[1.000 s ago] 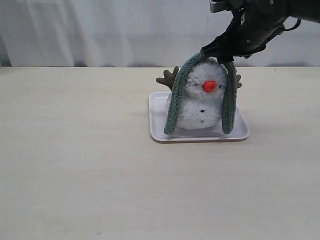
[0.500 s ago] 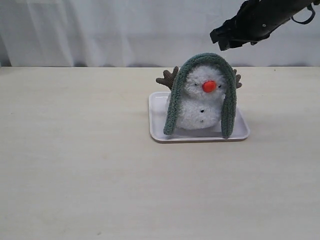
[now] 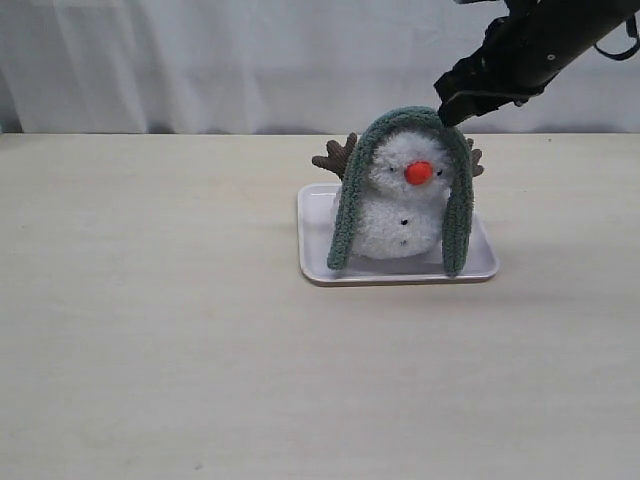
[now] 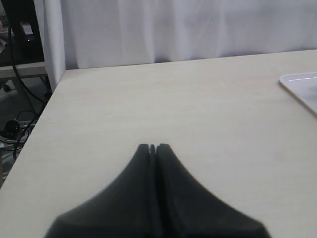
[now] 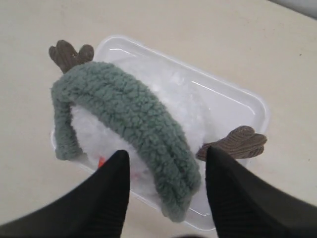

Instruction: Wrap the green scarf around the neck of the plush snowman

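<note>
Right gripper (image 5: 167,154): the jaws stand apart and hold nothing. The two dark fingers (image 5: 115,188) straddle the arch of the green scarf (image 5: 129,104) from above. In the exterior view this gripper (image 3: 456,108) hangs just over the right shoulder of that arch; contact cannot be confirmed. Left gripper (image 4: 152,147): the jaws are pressed together and empty, over bare table (image 4: 198,114), well apart from the work, with only a corner of the white tray (image 4: 303,85) at the edge of its view. The green scarf (image 3: 405,118) lies over the crown of the plush snowman (image 3: 398,215) like a hood. Its two ends hang down either side of the face and reach the tray (image 3: 312,258) in front. The snowman sits upright in the tray, orange nose (image 3: 419,172) facing the camera, and a brown twig arm (image 3: 335,157) shows behind the left strand. The neck itself is uncovered and the scarf passes above it, not around it. Judgement: the draping step is done, but the wrap is not, since the band sits too high and the ends are uncrossed. The next move calls for a hold on one hanging end, likely the right strand (image 3: 458,215), drawing the band down behind the head to the narrowing and carrying that end across the front. The risks are tipping the light plush toy or dragging the scarf off altogether.
</note>
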Tool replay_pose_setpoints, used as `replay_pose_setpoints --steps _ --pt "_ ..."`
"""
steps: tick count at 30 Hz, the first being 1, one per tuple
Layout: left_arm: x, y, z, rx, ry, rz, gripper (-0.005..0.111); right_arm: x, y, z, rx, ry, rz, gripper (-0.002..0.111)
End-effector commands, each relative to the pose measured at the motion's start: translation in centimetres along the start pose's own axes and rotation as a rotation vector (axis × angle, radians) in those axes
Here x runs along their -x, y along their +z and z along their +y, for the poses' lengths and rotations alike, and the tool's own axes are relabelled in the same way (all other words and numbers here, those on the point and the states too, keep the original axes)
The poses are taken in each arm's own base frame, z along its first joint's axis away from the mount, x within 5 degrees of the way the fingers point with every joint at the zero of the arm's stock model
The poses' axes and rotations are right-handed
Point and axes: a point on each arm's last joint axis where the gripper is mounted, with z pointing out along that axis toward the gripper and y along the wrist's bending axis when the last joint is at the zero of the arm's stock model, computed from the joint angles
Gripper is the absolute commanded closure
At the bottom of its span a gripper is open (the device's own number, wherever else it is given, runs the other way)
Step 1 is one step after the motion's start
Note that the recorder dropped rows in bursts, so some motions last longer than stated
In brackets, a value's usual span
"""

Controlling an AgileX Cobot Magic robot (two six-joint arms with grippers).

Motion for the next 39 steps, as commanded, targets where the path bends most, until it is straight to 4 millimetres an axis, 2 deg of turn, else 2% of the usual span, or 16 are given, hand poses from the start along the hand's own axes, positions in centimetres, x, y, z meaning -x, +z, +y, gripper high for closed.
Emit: replay_pose_setpoints --steps 1,3,6,11,16,20,26,33,39 --pt "0.1 0.0 0.0 0.002 -0.004 -0.014 0.107 0.0 -2.0 -0.1 0.032 -0.028 -0.019 0.063" --pt "0.1 0.0 0.0 0.002 -0.004 -0.014 0.107 0.0 -2.4 0.3 0.049 -0.068 -0.021 0.063" --pt "0.1 0.0 0.0 0.002 -0.004 -0.014 0.107 -0.4 -1.8 1.4 0.095 -0.182 0.01 0.063" --pt "0.1 0.0 0.0 0.002 -0.004 -0.014 0.107 -0.7 0.1 1.5 -0.078 -0.242 0.011 0.063" --pt "0.1 0.0 0.0 0.002 -0.004 -0.014 0.107 -0.7 1.8 1.8 -0.127 -0.293 -0.085 0.063" --pt "0.1 0.0 0.0 0.002 -0.004 -0.014 0.107 -0.2 2.0 1.8 -0.164 -0.295 -0.159 0.079" --pt "0.1 0.0 0.0 0.002 -0.004 -0.014 0.107 -0.2 2.1 1.9 -0.167 -0.338 -0.159 0.104" --pt "0.1 0.0 0.0 0.002 -0.004 -0.014 0.107 0.5 1.9 1.9 -0.169 -0.293 -0.24 0.104" --pt "0.1 0.0 0.0 0.002 -0.004 -0.014 0.107 0.6 1.7 2.0 -0.161 -0.276 -0.233 0.102"
